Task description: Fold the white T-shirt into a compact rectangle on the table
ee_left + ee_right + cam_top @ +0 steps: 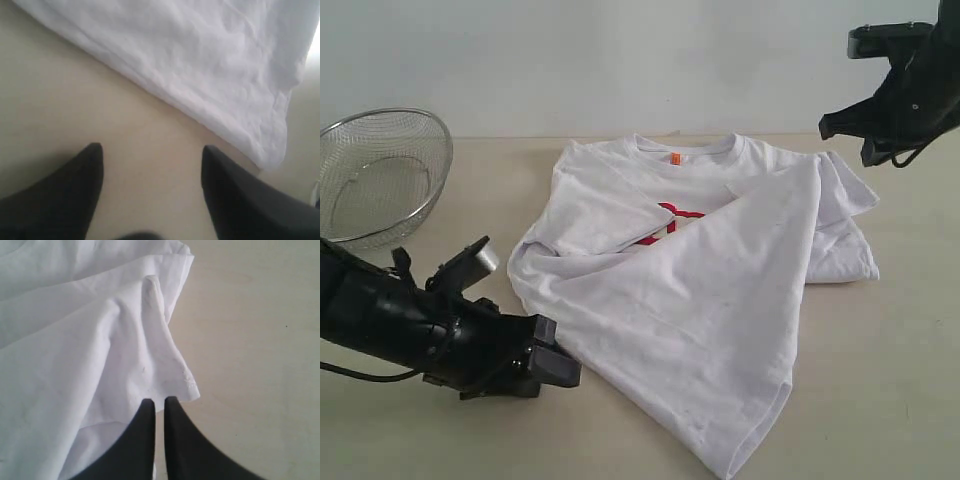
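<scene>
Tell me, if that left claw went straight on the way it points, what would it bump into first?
Most likely the table top: beyond the open left gripper lies a strip of table, then the shirt's edge.

A round wire-mesh metal basket (pixel 380 190) sits at the far left of the table (pixel 880 380), close to its back edge. It is tilted, so its open mouth faces partly forward. The mesh is fine and silvery under a bright rim. Behind the back edge stands a plain pale wall (pixel 620 60).
</scene>
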### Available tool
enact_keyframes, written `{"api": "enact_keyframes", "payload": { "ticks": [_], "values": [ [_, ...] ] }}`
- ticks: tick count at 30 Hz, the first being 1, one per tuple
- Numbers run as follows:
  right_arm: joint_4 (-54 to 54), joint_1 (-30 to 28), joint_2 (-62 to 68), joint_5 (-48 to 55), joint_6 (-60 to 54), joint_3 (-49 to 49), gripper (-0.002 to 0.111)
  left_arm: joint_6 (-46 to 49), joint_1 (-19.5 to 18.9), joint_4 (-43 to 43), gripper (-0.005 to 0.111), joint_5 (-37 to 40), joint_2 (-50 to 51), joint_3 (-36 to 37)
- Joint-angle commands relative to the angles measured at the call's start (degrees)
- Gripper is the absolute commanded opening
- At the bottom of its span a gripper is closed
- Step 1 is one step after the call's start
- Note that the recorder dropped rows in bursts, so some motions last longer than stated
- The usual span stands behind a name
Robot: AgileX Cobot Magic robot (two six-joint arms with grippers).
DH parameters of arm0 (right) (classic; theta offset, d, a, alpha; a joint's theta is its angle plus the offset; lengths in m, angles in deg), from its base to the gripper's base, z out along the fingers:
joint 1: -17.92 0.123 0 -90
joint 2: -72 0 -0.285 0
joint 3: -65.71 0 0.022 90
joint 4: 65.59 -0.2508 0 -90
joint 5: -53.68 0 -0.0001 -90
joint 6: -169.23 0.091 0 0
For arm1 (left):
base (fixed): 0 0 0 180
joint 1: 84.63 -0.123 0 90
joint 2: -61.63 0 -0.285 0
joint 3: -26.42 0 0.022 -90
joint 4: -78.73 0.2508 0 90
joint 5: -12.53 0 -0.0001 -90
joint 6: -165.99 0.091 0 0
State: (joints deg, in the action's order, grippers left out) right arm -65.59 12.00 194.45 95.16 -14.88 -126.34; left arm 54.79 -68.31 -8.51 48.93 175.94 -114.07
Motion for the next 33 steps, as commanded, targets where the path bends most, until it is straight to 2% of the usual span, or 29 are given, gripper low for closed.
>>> {"api": "enact_keyframes", "payload": {
  "ticks": [1, 10, 14, 19, 27, 33],
  "values": [
    [0.5, -0.4, -0.9, 0.2, -0.7, -0.2, 0.001, -3.3, 0.3, 0.9, 0.059, 0.1, 0.2, -0.3],
    [0.5, -0.4, -0.9, -1.1, -0.8, -0.2, 0.001, -3.0, 0.3, -5.3, 0.059, 0.3, 2.3, -0.4],
    [0.5, -0.4, -0.9, -2.3, -0.8, -0.2, 0.001, -2.7, 0.6, -5.5, 0.058, 1.6, 3.5, -1.8],
    [0.5, -0.4, -0.9, -2.3, -0.8, -0.2, 0.001, -2.7, 3.4, -4.8, 0.053, 2.7, 6.5, -4.2],
    [0.5, -0.4, -0.9, -2.4, -0.8, -0.2, 0.001, -4.1, 8.8, -4.1, 0.052, 2.8, 8.5, -6.7],
    [0.5, -0.4, -0.9, -2.7, -0.8, -0.2, 0.001, -5.0, 9.7, -4.4, 0.052, -0.4, 10.0, -10.0]
  ]
}}
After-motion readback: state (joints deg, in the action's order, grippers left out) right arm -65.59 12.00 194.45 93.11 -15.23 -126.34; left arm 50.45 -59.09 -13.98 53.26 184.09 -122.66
